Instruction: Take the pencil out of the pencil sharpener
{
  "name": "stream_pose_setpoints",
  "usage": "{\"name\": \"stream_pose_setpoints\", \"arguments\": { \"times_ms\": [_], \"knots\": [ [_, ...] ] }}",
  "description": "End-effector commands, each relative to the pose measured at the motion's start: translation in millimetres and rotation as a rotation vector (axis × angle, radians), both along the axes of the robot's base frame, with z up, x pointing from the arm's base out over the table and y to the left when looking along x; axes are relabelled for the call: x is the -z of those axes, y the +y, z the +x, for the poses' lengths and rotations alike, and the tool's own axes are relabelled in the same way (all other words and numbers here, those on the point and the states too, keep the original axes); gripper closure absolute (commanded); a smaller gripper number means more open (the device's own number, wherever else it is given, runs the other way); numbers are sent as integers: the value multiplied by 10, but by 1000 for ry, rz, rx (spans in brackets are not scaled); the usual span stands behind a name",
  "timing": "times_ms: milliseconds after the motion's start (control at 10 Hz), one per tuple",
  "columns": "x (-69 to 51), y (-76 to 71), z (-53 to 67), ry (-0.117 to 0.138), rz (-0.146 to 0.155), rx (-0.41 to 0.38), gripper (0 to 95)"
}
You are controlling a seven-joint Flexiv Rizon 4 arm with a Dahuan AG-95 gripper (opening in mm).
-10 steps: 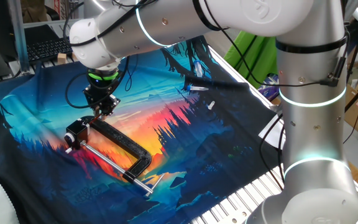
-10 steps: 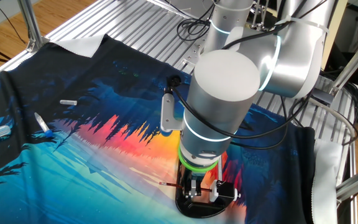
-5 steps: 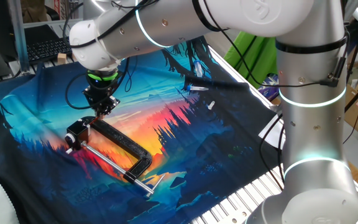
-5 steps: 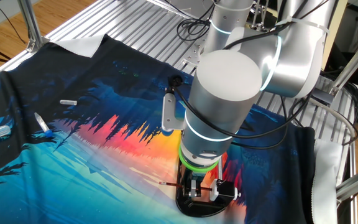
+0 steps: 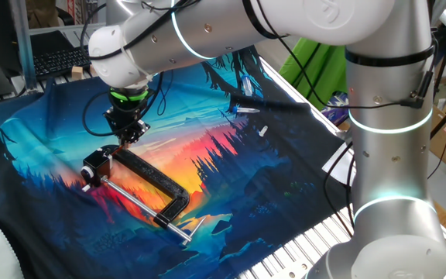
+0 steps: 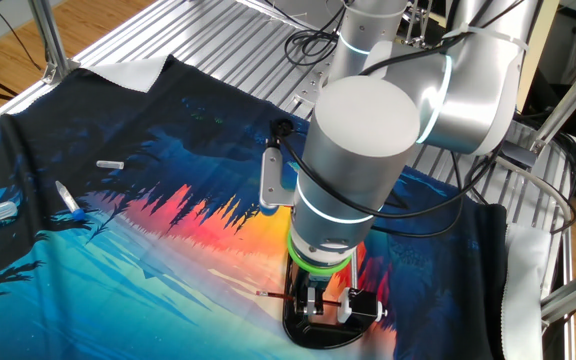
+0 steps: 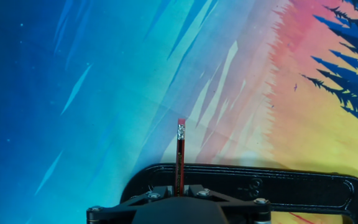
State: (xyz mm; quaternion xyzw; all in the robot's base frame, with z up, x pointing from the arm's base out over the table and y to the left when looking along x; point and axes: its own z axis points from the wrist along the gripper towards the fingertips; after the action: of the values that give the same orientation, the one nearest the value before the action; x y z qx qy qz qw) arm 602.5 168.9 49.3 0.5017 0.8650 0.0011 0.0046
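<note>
My gripper (image 7: 180, 188) is shut on the pencil (image 7: 180, 155), a thin reddish-brown stick with a metal band and red tip that points away from the hand. In the other fixed view the pencil (image 6: 273, 297) sticks out to the left of the gripper (image 6: 318, 303). The pencil sharpener (image 5: 92, 167), a small black block with pale marks, sits on the cloth just left of and below the gripper (image 5: 130, 138). It also shows to the right of the gripper (image 6: 365, 307). It is hidden in the hand view.
A large black C-shaped clamp (image 5: 157, 184) with a long silver rod (image 5: 142, 205) lies beside the sharpener and under the hand (image 7: 260, 183). Small white pieces (image 5: 262, 131) (image 6: 110, 163) and a pen (image 6: 68, 200) lie farther off on the printed cloth.
</note>
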Motion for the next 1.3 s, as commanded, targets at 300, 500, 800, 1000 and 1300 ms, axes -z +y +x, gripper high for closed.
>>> {"name": "stream_pose_setpoints", "arguments": {
  "times_ms": [300,500,800,1000,1300],
  "knots": [
    [2,-4,22,-1,2,0,950],
    [4,-6,28,1,15,-10,950],
    [11,-14,46,-3,12,-8,950],
    [8,-15,66,-3,11,-5,950],
    [0,-17,98,-2,11,-5,950]
  ]
}}
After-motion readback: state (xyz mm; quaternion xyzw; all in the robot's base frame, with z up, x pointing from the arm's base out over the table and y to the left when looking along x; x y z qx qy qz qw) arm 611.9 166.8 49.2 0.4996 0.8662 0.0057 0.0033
